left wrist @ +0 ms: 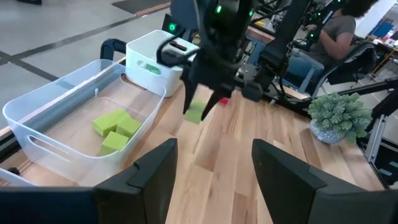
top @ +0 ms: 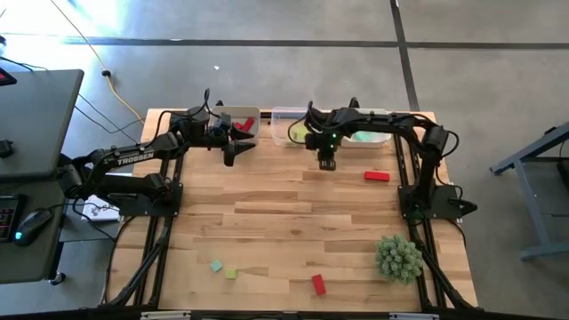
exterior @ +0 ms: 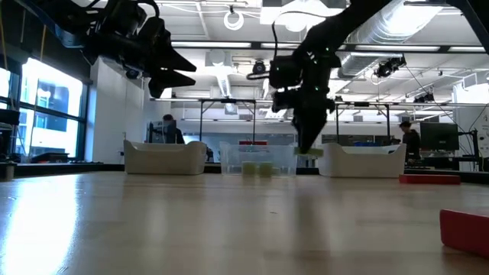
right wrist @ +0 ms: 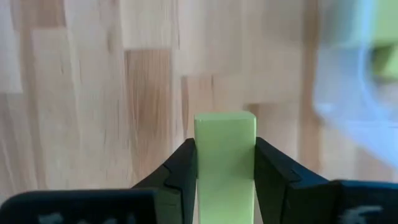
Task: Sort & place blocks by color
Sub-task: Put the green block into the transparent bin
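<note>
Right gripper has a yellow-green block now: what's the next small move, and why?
Probably carry it the short way over the clear bin and release. The right gripper is shut on the yellow-green block, held above the table just outside that bin, which already holds matching yellow-green blocks. The left gripper waits open near the red bin.

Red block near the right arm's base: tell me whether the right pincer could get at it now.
Probably not yet. The red block lies in the open with nothing over it, but the right pincer is already shut on a yellow-green block and would need to drop it first.
</note>
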